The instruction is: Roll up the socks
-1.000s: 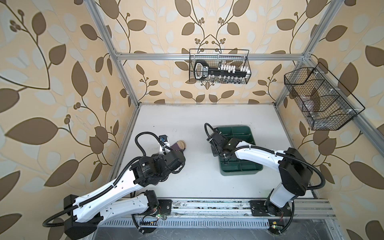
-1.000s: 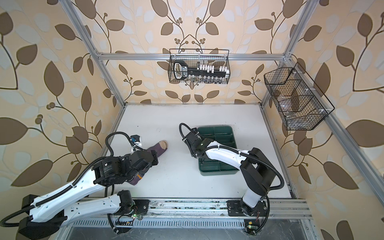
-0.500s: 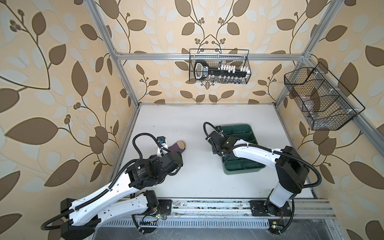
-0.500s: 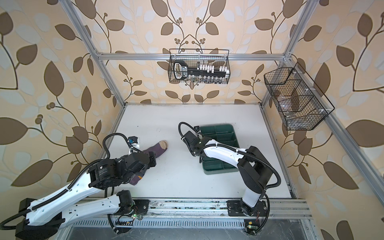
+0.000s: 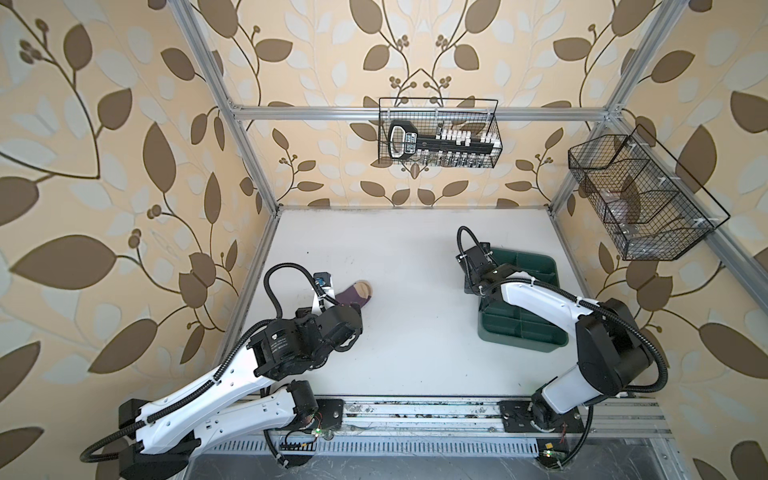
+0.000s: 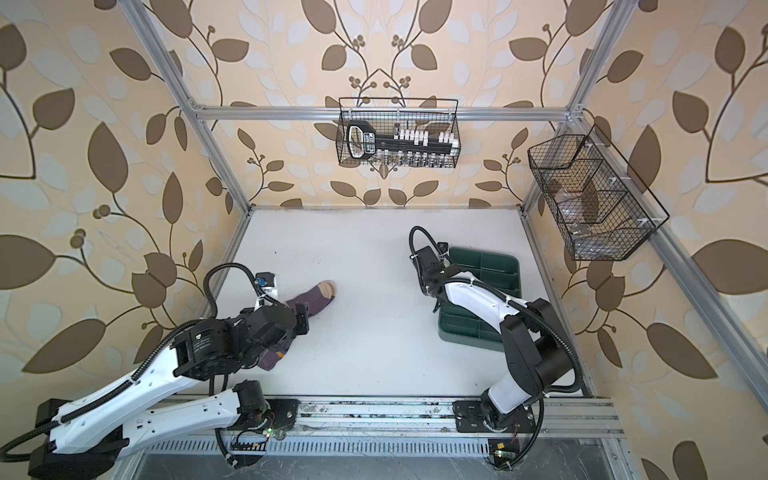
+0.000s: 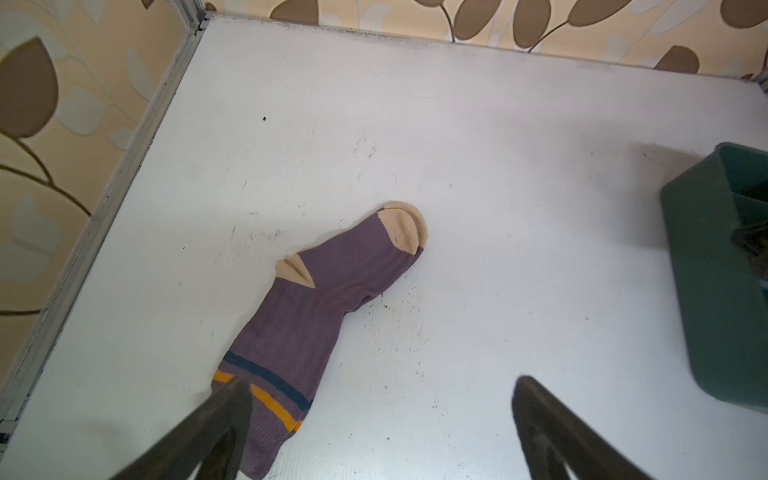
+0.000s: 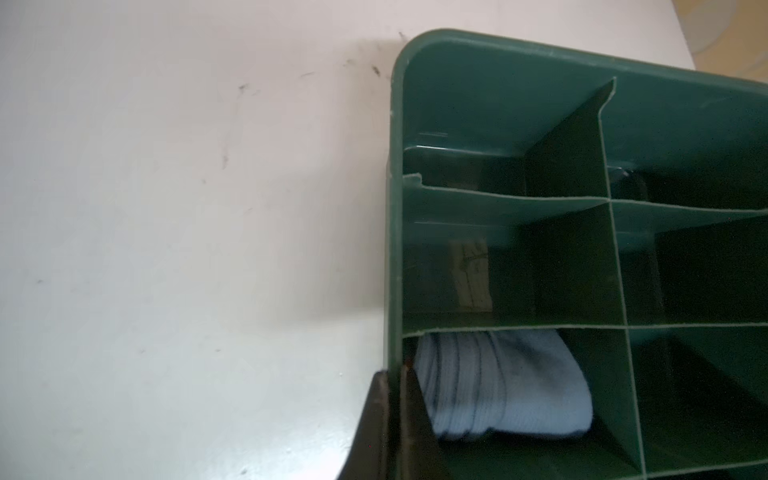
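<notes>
As the right gripper moves the pinched green tray to the right, the left gripper hangs spread over the purple sock cuff, lower left.

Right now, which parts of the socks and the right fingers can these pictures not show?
- purple sock: in a top view the left arm hides all but the toe.
- light blue sock: right wrist view shows only a ribbed part behind dividers of the green tray; the right arm covers it in both top views.
- right fingers: blurred, cut by the picture edge, right wrist view.
</notes>
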`<action>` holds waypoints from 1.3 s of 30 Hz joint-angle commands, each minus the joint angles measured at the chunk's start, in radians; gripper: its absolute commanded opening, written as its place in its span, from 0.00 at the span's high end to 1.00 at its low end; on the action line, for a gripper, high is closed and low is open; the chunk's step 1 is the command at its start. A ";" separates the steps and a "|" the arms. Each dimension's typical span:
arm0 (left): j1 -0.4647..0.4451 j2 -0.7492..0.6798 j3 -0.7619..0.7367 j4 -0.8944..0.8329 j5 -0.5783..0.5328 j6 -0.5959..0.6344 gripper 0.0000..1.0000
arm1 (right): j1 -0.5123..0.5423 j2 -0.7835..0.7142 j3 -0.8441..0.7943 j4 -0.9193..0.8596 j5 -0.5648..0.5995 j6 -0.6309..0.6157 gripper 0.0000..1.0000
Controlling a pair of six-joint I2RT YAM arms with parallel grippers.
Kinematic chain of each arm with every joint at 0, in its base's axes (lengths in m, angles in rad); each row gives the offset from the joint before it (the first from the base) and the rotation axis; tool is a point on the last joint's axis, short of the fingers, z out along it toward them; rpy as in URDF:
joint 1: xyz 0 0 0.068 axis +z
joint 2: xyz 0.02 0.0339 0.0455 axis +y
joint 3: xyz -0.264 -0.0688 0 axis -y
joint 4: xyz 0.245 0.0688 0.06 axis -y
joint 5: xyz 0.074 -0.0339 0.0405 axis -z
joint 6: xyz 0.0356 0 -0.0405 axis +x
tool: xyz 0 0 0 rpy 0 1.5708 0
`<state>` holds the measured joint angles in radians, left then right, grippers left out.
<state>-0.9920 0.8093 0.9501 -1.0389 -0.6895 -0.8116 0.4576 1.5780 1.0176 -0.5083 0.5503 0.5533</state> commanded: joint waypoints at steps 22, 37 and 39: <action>0.402 0.061 -0.024 0.172 0.210 0.264 0.01 | 0.401 0.275 0.432 0.105 -0.614 -0.105 0.26; 0.403 -0.055 -0.073 0.086 0.292 0.249 0.01 | 0.412 0.615 0.578 0.297 -0.667 -0.022 0.29; 0.402 -0.047 -0.073 0.088 0.298 0.250 0.01 | 0.412 0.637 0.582 0.316 -0.661 -0.010 0.34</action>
<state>-0.6003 0.7612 0.8860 -0.9356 -0.4026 -0.5529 0.8639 2.1754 1.5661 -0.2375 -0.1230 0.5106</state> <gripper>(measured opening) 0.988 0.673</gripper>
